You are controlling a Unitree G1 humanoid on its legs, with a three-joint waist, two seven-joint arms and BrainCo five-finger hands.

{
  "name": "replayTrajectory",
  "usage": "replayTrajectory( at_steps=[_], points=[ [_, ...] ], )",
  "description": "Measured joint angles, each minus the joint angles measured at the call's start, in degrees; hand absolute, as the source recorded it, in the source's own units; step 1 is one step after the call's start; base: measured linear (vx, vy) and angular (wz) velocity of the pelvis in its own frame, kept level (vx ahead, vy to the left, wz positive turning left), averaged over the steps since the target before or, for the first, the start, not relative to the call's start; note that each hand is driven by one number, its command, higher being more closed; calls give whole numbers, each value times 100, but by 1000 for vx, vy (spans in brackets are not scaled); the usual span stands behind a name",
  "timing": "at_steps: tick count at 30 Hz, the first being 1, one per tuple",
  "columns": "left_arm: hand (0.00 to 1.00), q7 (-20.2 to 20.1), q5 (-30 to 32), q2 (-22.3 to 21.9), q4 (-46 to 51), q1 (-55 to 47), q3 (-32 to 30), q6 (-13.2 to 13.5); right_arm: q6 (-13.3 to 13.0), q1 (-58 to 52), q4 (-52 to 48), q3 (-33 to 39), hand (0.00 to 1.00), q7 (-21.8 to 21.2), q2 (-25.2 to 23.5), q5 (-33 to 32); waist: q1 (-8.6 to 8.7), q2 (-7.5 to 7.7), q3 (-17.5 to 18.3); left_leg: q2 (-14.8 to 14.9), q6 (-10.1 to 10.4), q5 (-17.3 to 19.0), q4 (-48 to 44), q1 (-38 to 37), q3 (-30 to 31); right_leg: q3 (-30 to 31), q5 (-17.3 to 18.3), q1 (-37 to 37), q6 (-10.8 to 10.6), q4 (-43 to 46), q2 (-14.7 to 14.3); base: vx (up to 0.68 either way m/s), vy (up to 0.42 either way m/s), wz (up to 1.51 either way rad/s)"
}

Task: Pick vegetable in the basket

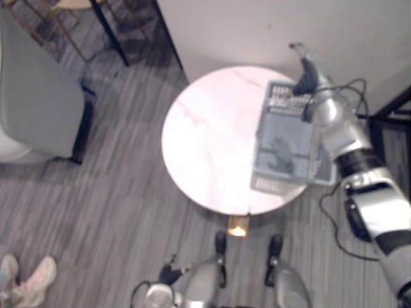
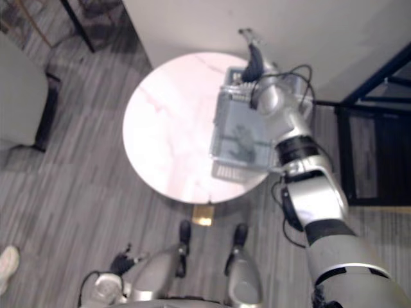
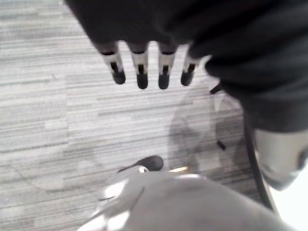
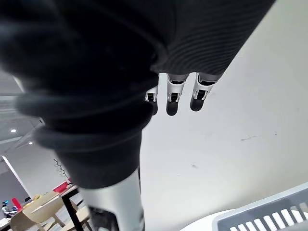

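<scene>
Basket (image 1: 275,184) on round table (image 1: 205,135) by wall (image 1: 257,32), right hand (image 1: 307,72) above its far rim.

A round pale marble table (image 1: 205,147) stands mid-frame on the grey plank floor (image 1: 115,212), with a white wall (image 1: 270,32) behind it along the top. A grey slatted plastic basket (image 1: 273,185) lies on the table's right part, its lower right corner past the rim. A dark vegetable (image 1: 280,156) lies inside it. The right hand (image 1: 306,76) hangs over the basket's far end. A grey upholstered chair (image 1: 35,109) stands at the left edge.
</scene>
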State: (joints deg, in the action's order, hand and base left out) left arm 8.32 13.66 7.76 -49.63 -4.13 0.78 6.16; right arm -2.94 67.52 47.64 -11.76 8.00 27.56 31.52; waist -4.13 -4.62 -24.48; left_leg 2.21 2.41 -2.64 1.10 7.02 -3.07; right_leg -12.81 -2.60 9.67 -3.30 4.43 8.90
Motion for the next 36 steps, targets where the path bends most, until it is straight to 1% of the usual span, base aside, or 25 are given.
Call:
replayTrajectory(
  at_steps=[2, 3, 7, 11, 12, 14, 16, 20, 23, 26, 29, 36],
  points=[
    [0, 25, -1, 22, 61, 82, 140, 54, 15, 318, 312, 9, 0, 98, 176, 0, 25, -108, -177, -12, 0, -162, 210, 57, 64, -73, 5, 138, -5, 57, 20, -63, 6, 21],
    [0, 26, -1, 28, 61, 96, 175, 80, 16, 373, 391, 9, 0, 118, 219, 0, 30, -137, -193, -19, -22, -202, 247, 98, 75, -80, 6, 196, -6, 76, 22, -61, -3, 16],
    [0, 31, -71, 23, 46, 229, 439, 89, 77, 505, 920, 23, 0, 145, 607, 5, 39, -383, -329, -62, -64, -411, 428, 307, 127, -92, 2, 526, -10, 210, 51, -47, 4, 9],
    [0, 31, -223, 31, -23, 289, 629, 93, 136, 347, 1097, 70, 0, 151, 717, 148, 83, -503, -383, -71, -65, -458, 434, 397, 126, -66, -1, 658, -14, 281, 65, -15, 5, -1],
    [0, 34, -223, 30, -70, 302, 670, 93, 107, 317, 1101, 76, 100, 235, 717, 234, 88, -533, -395, -64, -63, -459, 435, 397, 101, -33, -1, 685, -14, 296, 56, -24, -7, -16],
    [0, 34, -223, 30, -80, 337, 695, 94, 90, 287, 1102, 76, 100, 279, 715, 252, 90, -547, -392, -51, -55, -464, 436, 397, 66, 24, -1, 731, -14, 329, 37, -17, -14, -14],
    [0, 37, -224, 77, -206, 478, 854, 104, 37, 172, 1084, 98, 100, 337, 713, 454, 101, -553, -389, -45, -42, -478, 436, 394, 68, 31, 0, 745, -14, 355, 24, -10, -11, -3],
    [0, 39, -225, 73, -267, 679, 970, 118, 3, 25, 1006, 128, 100, 374, 686, 473, 114, -555, -388, -45, -43, -517, 441, 397, 76, 55, 0, 768, -14, 388, 27, -3, -1, -1],
    [0, 42, -225, 83, -289, 732, 1035, 123, 7, -24, 1004, 126, 100, 371, 661, 472, 172, -556, -388, -47, -63, -542, 459, 397, 96, 50, 0, 767, -17, 394, 35, 0, 0, 0],
    [0, 45, -225, 89, -293, 733, 1054, 123, 60, -45, 1011, 125, 100, 366, 630, 472, 235, -556, -388, -68, -67, -566, 456, 387, 122, 34, -16, 741, -39, 393, 58, 8, -4, 5],
    [0, 41, -225, 90, -289, 733, 1063, 123, 142, -178, 1014, 116, 100, 351, 641, 472, 238, -553, -387, -68, -63, -585, 442, 312, 193, -29, -26, 626, -48, 390, 66, 23, -14, 10],
    [0, 28, -224, 86, -234, 733, 1061, 120, 227, -374, 1130, 27, 100, 194, 563, 470, 247, -545, -384, -57, -56, -593, 443, 64, 219, -91, -25, 338, -49, 390, 69, 7, -9, 3]
  ],
)
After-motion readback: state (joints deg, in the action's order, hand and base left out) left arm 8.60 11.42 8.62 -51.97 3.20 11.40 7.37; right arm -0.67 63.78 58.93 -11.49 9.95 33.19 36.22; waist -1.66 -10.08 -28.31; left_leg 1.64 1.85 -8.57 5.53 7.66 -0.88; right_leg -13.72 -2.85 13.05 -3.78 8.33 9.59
